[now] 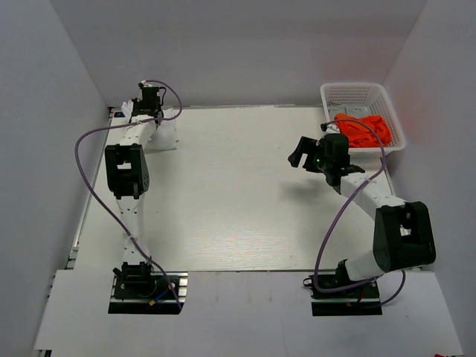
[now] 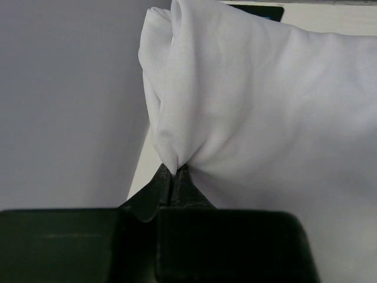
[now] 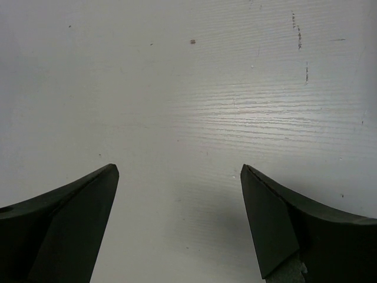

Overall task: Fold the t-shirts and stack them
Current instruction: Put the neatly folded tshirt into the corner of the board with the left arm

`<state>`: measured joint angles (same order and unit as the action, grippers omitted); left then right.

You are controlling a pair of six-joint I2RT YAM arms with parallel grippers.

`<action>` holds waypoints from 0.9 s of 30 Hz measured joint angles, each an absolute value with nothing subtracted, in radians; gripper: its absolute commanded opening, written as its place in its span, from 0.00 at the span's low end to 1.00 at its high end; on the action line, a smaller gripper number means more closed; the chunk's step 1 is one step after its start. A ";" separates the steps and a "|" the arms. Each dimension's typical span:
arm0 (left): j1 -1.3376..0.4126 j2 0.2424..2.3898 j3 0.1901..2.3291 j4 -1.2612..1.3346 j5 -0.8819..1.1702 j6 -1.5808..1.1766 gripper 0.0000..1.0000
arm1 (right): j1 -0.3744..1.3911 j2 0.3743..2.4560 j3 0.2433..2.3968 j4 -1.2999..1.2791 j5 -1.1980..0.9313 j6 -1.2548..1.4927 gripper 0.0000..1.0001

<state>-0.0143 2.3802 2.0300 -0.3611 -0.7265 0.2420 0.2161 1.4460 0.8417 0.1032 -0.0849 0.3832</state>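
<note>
Left gripper (image 2: 174,174) clamped on white shirt (image 2: 253,106), mostly hidden overhead by its arm; right gripper (image 3: 179,177) agape over table (image 3: 194,88); orange shirt (image 1: 363,129) in basket (image 1: 357,91).

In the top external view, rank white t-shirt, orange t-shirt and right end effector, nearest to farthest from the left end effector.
1. white t-shirt: pinched by the left end effector, far left corner.
2. right end effector: open, right of centre.
3. orange t-shirt: in the basket, far right corner.
</note>
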 measured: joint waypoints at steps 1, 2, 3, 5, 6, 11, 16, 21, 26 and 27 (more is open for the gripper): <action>-0.006 2.387 2.030 -0.334 -0.727 0.268 0.00 | 0.216 1.457 0.849 0.102 -0.091 0.384 0.90; -0.001 2.396 2.030 -0.312 -0.727 0.290 0.00 | 0.216 1.466 0.856 0.102 -0.096 0.384 0.90; 0.006 2.407 2.030 -0.290 -0.727 0.316 0.00 | 0.216 1.475 0.862 0.102 -0.104 0.384 0.90; 0.014 2.429 2.030 -0.251 -0.726 0.356 0.00 | 0.216 1.493 0.870 0.101 -0.118 0.385 0.90; 0.018 2.437 2.030 -0.237 -0.725 0.372 0.03 | 0.216 1.499 0.872 0.100 -0.123 0.385 0.90; 0.033 2.467 2.049 -0.203 -0.720 0.425 1.00 | 0.216 1.508 0.875 0.096 -0.147 0.389 0.90; 0.038 2.461 2.114 -0.213 -0.727 0.377 1.00 | 0.216 1.499 0.874 0.099 -0.170 0.396 0.90; 0.029 2.402 2.193 -0.388 -0.647 0.183 1.00 | 0.216 1.418 0.827 0.130 -0.177 0.421 0.90; -0.003 2.115 1.961 -0.487 -0.365 -0.091 1.00 | 0.216 1.288 0.731 0.166 -0.194 0.456 0.90; -0.020 2.020 1.847 -0.463 -0.315 -0.134 1.00 | 0.216 1.262 0.712 0.167 -0.195 0.462 0.90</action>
<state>-0.0200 2.0201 1.8469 -0.4629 -0.3149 -0.1341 0.2161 1.2625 0.7116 0.1669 -0.1951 0.4618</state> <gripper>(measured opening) 0.998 0.900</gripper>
